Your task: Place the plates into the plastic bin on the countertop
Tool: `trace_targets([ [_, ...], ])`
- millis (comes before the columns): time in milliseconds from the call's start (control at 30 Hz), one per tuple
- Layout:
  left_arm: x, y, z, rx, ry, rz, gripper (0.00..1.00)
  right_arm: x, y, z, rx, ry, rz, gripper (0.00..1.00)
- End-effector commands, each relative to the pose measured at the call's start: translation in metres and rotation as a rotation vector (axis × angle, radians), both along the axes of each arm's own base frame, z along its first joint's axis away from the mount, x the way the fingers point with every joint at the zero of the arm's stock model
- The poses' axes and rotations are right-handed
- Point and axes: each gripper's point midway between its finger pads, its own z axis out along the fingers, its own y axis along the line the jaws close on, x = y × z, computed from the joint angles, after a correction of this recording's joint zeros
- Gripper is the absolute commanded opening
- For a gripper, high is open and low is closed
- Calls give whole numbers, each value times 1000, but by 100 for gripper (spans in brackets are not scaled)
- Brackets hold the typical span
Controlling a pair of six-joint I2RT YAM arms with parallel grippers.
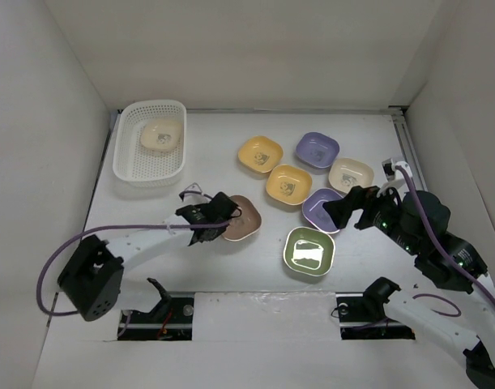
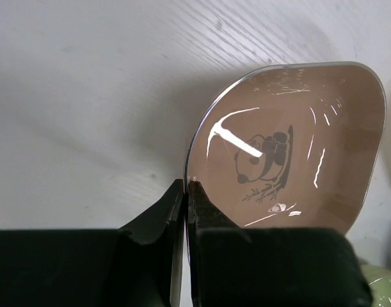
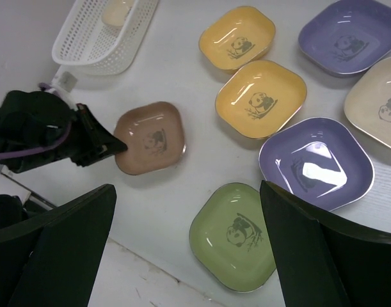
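Brown plate face up, left claw pinching rim

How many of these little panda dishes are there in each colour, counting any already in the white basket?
Yellow plates: 2
Lavender plates: 2
Cream plates: 2, one of them already in the bin
Brown plate: 1
Green plate: 1
Total: 8
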Motion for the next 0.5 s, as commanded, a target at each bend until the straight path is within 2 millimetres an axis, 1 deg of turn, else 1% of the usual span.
trace_targets([
  [0, -4, 52, 47, 114, -99, 159, 0, 3, 2, 11, 22, -50, 4, 100],
  [33, 5, 47, 77, 61, -174, 152, 0, 3, 2, 11, 22, -50, 4, 100],
  [67, 12, 54, 93, 81, -205, 128, 0, 5, 4, 12, 22, -50, 4, 100],
  [100, 21, 52, 110, 60, -256, 112, 0, 5, 6, 14, 30, -57, 12, 100],
  [133, 29, 54, 127, 53, -294, 106, 0, 4, 7, 14, 32, -56, 21, 100],
  [167, 45, 66, 159, 33, -351, 154, 0, 7, 10, 14, 32, -56, 21, 100],
  [233, 62, 87, 192, 37, -407, 199, 0, 8, 13, 15, 34, -54, 33, 100],
  [267, 77, 93, 214, 23, -437, 224, 0, 9, 14, 17, 42, -64, 33, 100],
  [300, 94, 123, 223, 33, -449, 293, 0, 9, 14, 17, 42, -64, 33, 100],
  [333, 107, 126, 230, -4, -448, 265, 0, 12, 16, 13, 35, -55, 33, 100],
  [367, 118, 137, 233, -21, -437, 284, 0, 12, 16, 13, 35, -55, 33, 100],
  [400, 140, 164, 238, -25, -435, 349, 0, 14, 17, 12, 37, -58, 33, 100],
  [433, 150, 173, 241, -31, -433, 370, 0, 14, 18, 15, 44, -68, 33, 100],
  [467, 160, 179, 242, -58, -429, 397, 0, 17, 20, 7, 31, -49, 33, 100],
])
